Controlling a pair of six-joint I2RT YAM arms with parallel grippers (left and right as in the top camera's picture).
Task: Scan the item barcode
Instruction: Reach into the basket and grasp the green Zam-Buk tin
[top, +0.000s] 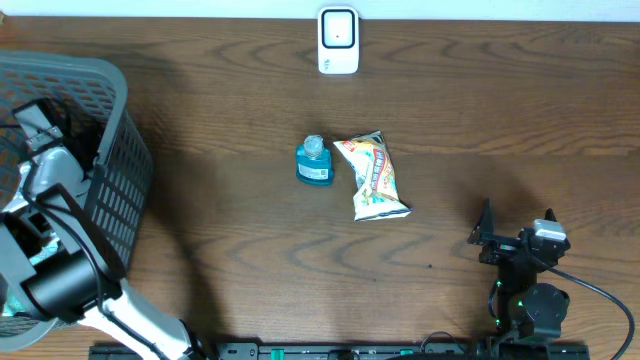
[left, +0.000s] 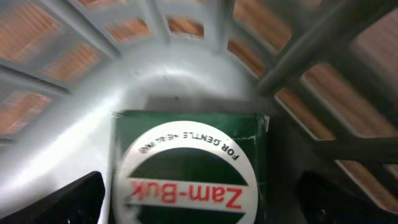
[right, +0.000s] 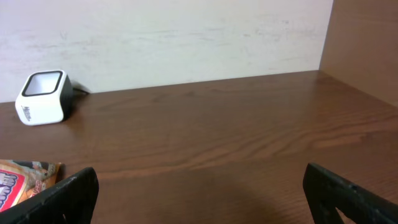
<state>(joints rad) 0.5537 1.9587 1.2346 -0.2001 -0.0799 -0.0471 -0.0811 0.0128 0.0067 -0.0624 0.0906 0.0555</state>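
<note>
The tabletop (top: 200, 100) carries a grey basket (top: 110, 150), and the left gripper (left: 199, 199) hangs inside it, its fingers spread wide and holding nothing. The basket's curved corner wall rises just beyond the gripper, with ribs crossing close on its right. We judge this the main hazard: in so tight a corner a finger could catch a rib or scrape the wall as it closes, nudging the item askew or lifting the basket.

The Zam-Buk box (left: 186, 143) lies directly below the gripper, between the two fingers, its far edge against the wall. A grip across the flat lid may slip, and a covered barcode would not read at the scanner (top: 338, 41), which stands well away from this gripper, outside the basket.

The right gripper (right: 199, 193) is also spread and empty, the scanner far ahead to its left.

The box is dark green and square-edged, with a white round label lettered in red; we see no barcode on this face.
</note>
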